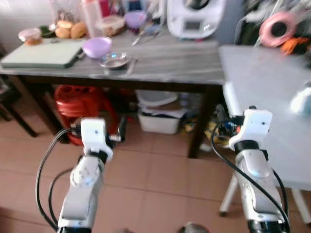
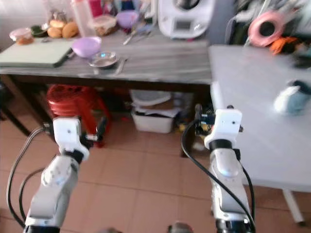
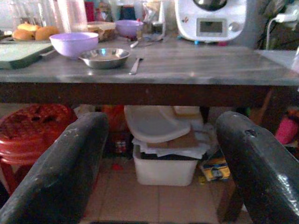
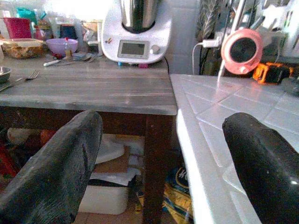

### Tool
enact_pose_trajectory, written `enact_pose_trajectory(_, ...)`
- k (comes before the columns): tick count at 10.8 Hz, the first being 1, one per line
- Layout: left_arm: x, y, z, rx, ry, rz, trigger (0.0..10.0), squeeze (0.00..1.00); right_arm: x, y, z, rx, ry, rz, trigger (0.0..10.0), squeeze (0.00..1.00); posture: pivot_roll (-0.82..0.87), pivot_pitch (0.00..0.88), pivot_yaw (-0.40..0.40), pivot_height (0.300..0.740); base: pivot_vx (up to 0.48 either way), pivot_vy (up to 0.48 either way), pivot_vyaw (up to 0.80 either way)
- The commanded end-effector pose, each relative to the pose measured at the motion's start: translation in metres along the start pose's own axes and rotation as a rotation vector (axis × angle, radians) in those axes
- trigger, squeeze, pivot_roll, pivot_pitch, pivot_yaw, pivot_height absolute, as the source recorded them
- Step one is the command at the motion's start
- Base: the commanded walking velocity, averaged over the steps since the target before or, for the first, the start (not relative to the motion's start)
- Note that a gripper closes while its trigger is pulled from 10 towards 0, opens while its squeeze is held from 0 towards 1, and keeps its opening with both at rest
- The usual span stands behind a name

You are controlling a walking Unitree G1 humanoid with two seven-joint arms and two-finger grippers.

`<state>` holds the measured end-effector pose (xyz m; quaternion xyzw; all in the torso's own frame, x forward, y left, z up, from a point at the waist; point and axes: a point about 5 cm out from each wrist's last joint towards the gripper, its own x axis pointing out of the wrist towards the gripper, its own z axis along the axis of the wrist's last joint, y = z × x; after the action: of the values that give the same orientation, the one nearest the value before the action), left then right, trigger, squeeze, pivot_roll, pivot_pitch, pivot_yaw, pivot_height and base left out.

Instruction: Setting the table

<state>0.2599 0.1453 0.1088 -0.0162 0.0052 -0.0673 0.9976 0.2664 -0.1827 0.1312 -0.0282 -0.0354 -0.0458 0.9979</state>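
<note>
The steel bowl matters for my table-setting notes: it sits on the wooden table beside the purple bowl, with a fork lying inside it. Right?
Not quite. The fork lies on the wooden table beside the steel bowl, not inside it, as the left wrist view shows. The purple bowl is beside it.

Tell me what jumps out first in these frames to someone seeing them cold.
Both white arms are raised in the foreground with the left gripper and right gripper open and empty, short of the grey wooden table. On that table sit a purple bowl with a steel dish and fork beside it, and a white kitchen machine at the back. A red stool stands underneath.
</note>
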Motion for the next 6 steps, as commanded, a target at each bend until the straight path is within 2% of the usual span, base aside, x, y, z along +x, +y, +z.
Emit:
enact_pose_trajectory(1, -0.0023, 0.0061, -0.0020, 0.008, 0.018, 0.019, 10.0, 0.00, 0.0001, 0.0105, 0.0033, 0.010, -0.014, 0.043, 10.0, 0.00, -0.01, 0.000, 0.054, 0.740, 0.000, -0.382, 0.00)
enact_pose_trajectory(6, -0.0056, 0.0008, -0.0057, 0.016, 0.038, 0.004, 10.0, 0.00, 0.0044, 0.0060, -0.0013, -0.002, 0.003, 0.031, 10.0, 0.00, -0.01, 0.000, 0.056, 0.740, 0.000, -0.373, 0.00)
